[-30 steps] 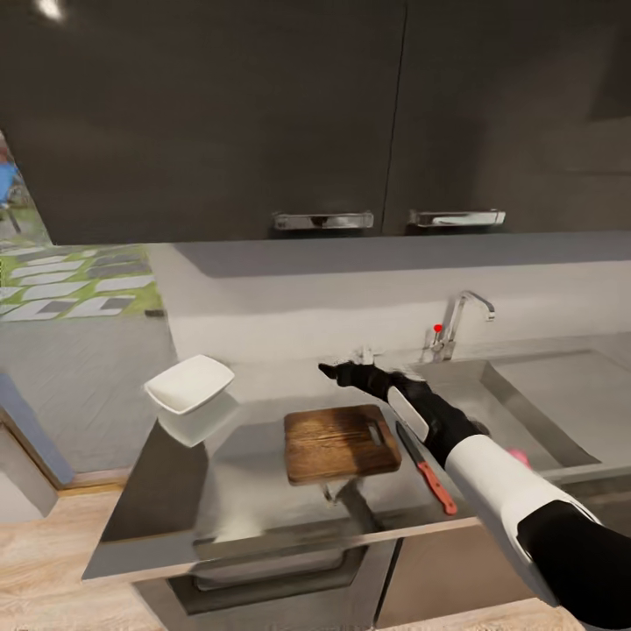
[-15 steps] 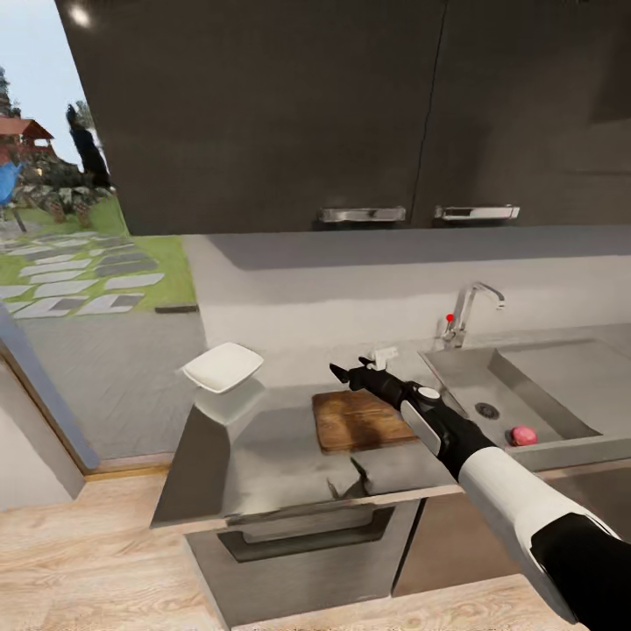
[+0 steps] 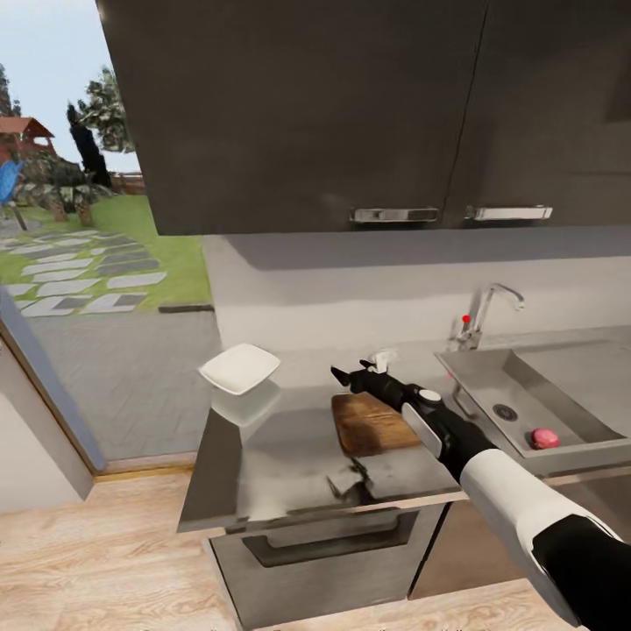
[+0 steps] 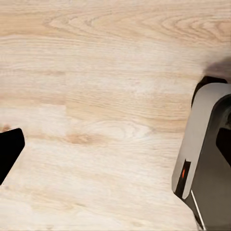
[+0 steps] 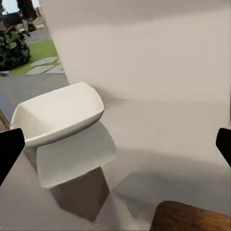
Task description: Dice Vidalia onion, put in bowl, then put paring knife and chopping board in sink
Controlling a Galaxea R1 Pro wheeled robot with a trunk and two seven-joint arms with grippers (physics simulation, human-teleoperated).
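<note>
Kitchen: glossy black upper cabinets (image 3: 350,114) w/ chrome handles, grey backsplash, light wood floor (image 3: 96,543); garden w/ stepping stones seen at the left side of head view.
Change vs earlier: whole pic has slid, so camera moved, not the things; more garden + floor in shot now, counter sits further right; paring knife was plain beside the board 1 s ago, now the forearm covers that spot.
Countertop (image 3: 272,456): glossy grey, metallic front edge; oven front below it.
Bowl (image 3: 239,368): white, squarish, on the counter's far left corner, well apart from board; its reflection shows under it.
Chopping board (image 3: 368,422): dark brown, flat on counter between bowl and sink; long axis runs left-right along the counter; right end hidden by arm, so handle slot can't be seen.
Sink (image 3: 491,386): steel basin, right of board; round dark drain; chrome tap (image 3: 486,315) w/ red-tipped lever behind.
Onion (image 3: 545,438): pinkish-red lump in the basin, near the front wall, beside the drain.
Right gripper (image 3: 352,375): black, reaching out over the board's far edge, pointing left toward bowl; fingers spread wide, nothing between them.
Right wrist view: bowl (image 5: 57,115) close up, board corner (image 5: 192,216); fingertips at both edges of shot.
Left wrist view: bare wood floor (image 4: 96,96), part of robot's grey base (image 4: 204,154); left gripper's dark fingertips (image 4: 8,149) at both edges; spread wide.
</note>
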